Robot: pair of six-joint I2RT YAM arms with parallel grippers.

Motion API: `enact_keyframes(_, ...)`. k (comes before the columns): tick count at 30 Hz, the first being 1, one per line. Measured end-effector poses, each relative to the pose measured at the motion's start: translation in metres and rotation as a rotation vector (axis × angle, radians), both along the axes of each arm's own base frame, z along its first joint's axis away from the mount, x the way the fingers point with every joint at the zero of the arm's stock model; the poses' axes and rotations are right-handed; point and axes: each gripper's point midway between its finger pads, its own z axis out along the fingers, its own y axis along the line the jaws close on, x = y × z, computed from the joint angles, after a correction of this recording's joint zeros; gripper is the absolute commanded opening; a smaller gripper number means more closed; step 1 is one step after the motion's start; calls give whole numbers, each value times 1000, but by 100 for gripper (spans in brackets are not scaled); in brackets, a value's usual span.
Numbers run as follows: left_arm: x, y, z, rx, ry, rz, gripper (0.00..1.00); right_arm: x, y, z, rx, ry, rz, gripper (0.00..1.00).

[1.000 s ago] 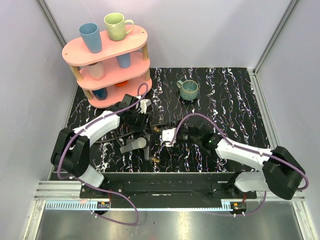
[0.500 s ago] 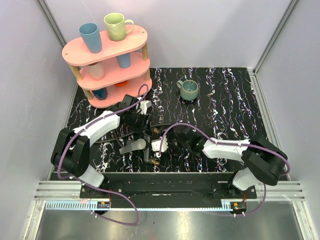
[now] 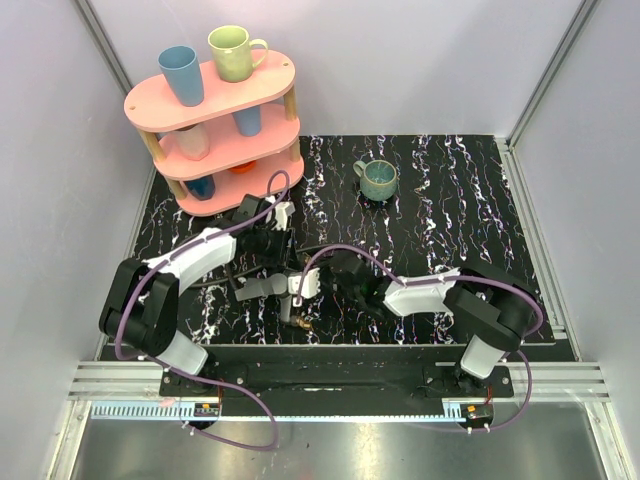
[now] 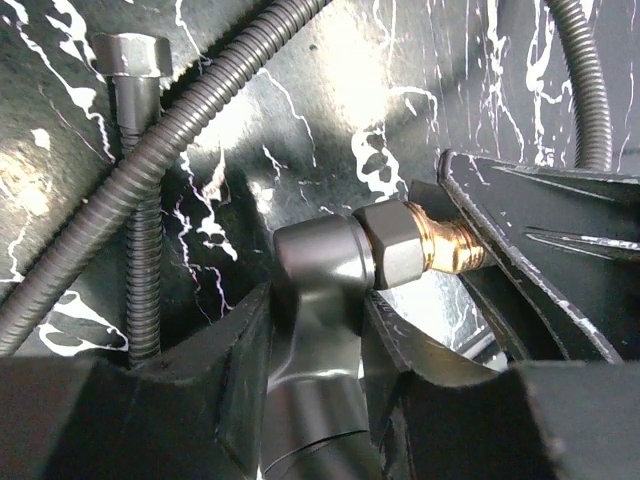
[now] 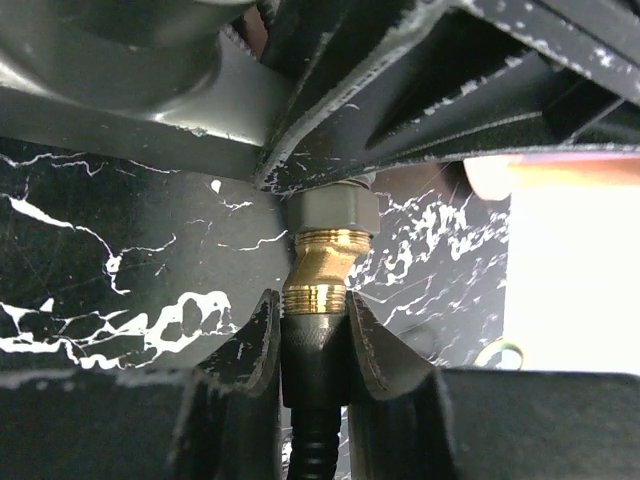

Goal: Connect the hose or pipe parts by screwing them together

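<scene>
In the left wrist view my left gripper point(image 4: 315, 300) is shut on the stem of the dark grey piece point(image 4: 315, 250). A grey nut point(image 4: 395, 245) and a brass fitting point(image 4: 450, 245) stick out of it to the right. In the right wrist view my right gripper point(image 5: 312, 300) is shut on the black knurled collar point(image 5: 315, 350) of a thin black hose. The hose's brass end point(image 5: 322, 265) meets the grey nut point(image 5: 330, 210) at a slight tilt. From above, both grippers point(image 3: 275, 268) point(image 3: 303, 285) meet at the table's front middle.
Corrugated hoses point(image 4: 200, 105), one with a hex nut point(image 4: 140, 60), lie on the black marbled table beside the left gripper. A brass fitting point(image 3: 300, 322) on the held piece sits near the front edge. A pink cup rack point(image 3: 215, 130) stands back left and a teal mug point(image 3: 380, 180) behind the grippers.
My right arm has swung left up to the left gripper, and its jaws have closed on the hose's end collar. The left gripper has kept its hold and shifted slightly.
</scene>
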Motion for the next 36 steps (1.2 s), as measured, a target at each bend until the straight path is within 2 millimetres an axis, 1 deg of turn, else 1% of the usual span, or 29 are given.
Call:
enact_keyframes(4,6,2,-5,-3,-37,31,0,1,1,-9,69,104,-86,0)
enact_keyframes(8,6,1,-10,-13,-58,52,0,0,0,-16,169,255,-129,0)
enact_keyframes(16,13,-7,-10,22,-137,55,0,3,-5,-22,332,496,-210,0)
enact_keyframes(19,19,-9,-7,17,-171,61,0,7,-7,-20,393,603,-228,0)
enact_keyframes(23,24,-8,0,11,-222,72,0,10,-4,-12,463,729,-232,0)
enact_keyframes(25,24,-7,1,13,-229,71,0,10,-3,-10,485,786,-234,0)
enact_keyframes(31,22,-6,-3,21,-223,75,0,5,1,-13,529,964,-250,0)
enact_keyframes(34,20,-6,-1,28,-246,76,0,2,2,-10,566,1074,-252,0)
enact_keyframes(36,19,-4,2,24,-278,82,0,1,4,-5,596,1153,-248,0)
